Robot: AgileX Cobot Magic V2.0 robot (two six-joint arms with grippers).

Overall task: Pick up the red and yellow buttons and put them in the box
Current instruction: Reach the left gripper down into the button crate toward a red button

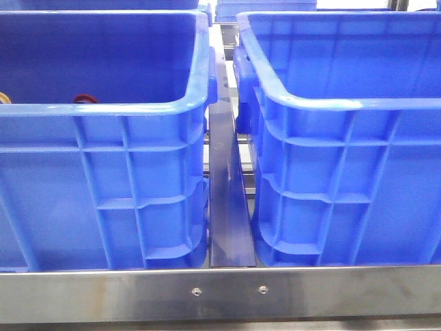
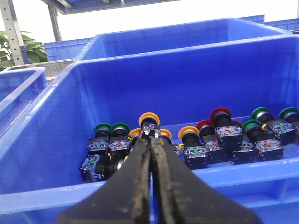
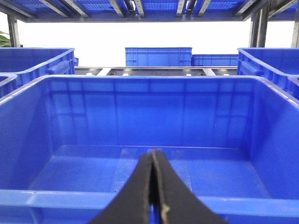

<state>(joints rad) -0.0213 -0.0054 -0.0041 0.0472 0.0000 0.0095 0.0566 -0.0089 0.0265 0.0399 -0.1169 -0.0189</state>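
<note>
Here, two big blue plastic crates side by side in front view, thick rolled rims, ribbed grid-patterned outer walls, glossy smooth inner walls. Left crate (image 1: 103, 172) holding the buttons; right one, the box (image 1: 344, 179), bare inside in right wrist view (image 3: 149, 112). Between the crates a dark flat metal rail (image 1: 227, 207); along the near edge a brushed steel frame bar (image 1: 220, 293) with two small screws. No arms visible in front view.

Left gripper (image 2: 150, 140): jaws pressed together, only a thin seam between the black tapered fingers (image 2: 135, 182), nothing held, tips above the near rim of the left crate (image 2: 56, 196), pointing at the button pile. Right gripper (image 3: 153, 151): jaws likewise closed flat against each other, holding nothing, poised over the near rim of the box, not touching it.

Buttons in a loose row on the left crate's floor against the far wall, just beyond the left jaw tips: yellow button (image 2: 149, 119) directly past the tips, round low-domed cap on a black body; red button (image 2: 220, 114) off to one side, same shape, apart from the jaws. Green-capped buttons (image 2: 112, 128) mixed in, plus black contact blocks with small coloured labels. In front view only a sliver of red cap (image 1: 85, 98) and yellow cap (image 1: 4, 98) peeking over the left crate's rim.
</note>
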